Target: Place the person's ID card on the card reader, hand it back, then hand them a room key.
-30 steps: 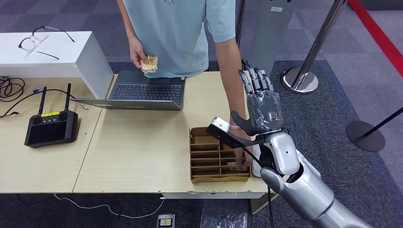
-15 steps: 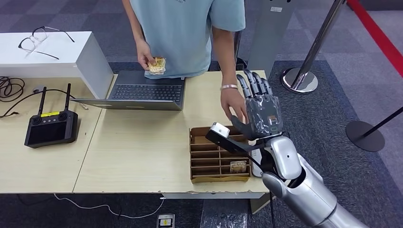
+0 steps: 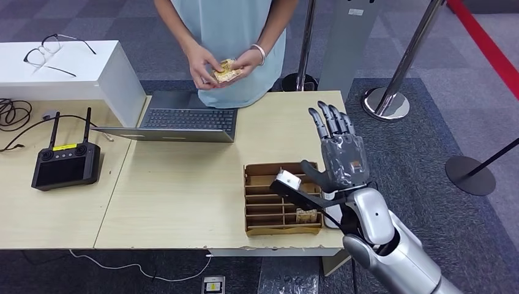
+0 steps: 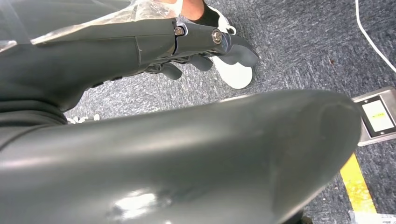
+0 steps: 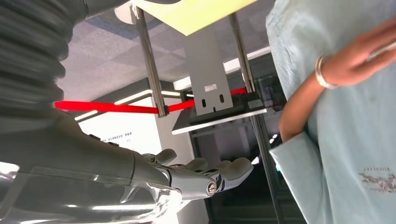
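Wooden table (image 3: 183, 184) holds a brown box (image 3: 283, 199) with slots. Above it the right hand (image 3: 339, 153) is up, fingers spread, holding nothing. The person (image 3: 226, 37) holds small cards (image 3: 225, 71) (ID or key, I cannot tell). No reader shows, so the task looks barely started.

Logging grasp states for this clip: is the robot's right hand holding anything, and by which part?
Nothing. The right hand is raised above the table edge, fingers extended and apart, with nothing in it.
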Robot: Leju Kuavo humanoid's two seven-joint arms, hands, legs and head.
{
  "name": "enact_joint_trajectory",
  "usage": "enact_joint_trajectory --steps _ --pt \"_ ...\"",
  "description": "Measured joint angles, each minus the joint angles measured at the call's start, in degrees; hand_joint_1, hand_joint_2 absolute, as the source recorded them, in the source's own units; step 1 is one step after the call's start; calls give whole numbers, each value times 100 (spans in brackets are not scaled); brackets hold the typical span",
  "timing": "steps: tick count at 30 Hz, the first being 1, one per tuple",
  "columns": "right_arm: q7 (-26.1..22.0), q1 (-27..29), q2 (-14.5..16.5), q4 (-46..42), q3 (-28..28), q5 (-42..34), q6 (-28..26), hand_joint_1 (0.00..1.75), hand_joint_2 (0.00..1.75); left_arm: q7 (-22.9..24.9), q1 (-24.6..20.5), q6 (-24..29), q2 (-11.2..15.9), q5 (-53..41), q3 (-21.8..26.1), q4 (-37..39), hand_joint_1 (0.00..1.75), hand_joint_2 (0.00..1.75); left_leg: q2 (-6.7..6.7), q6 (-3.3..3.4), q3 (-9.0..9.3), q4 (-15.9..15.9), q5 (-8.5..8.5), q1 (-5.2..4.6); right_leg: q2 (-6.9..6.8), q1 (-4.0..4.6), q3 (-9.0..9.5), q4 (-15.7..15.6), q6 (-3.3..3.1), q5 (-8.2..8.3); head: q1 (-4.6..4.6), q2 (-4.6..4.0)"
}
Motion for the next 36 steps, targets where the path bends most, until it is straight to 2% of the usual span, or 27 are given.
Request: enact_joint_trajectory --steps 13,20,28,36 --pt "-2 356 -127 -129 -50 -51 144 0 175 74 1 -34 4 60 2 2 0 0 0 0 0 0 0 0 0 0 0 0 0 0 1 0" --pt "-22 460 -166 -230 -52 -71 437 0 175 109 2 -49 4 95 7 2 0 0 0 0 0 0 0 0 0 0 0 0 0 0 0 0" --pt "-2 581 -237 -389 -34 -335 1031 0 175 108 3 -50 4 114 54 2 0 0 0 0 0 0 0 0 0 0 0 0 0 0 0 -1" --pt "73 671 -339 -625 -30 -306 1128 0 175 103 6 -49 4 157 119 2 0 0 0 0 0 0 0 0 0 0 0 0 0 0 -1 0"
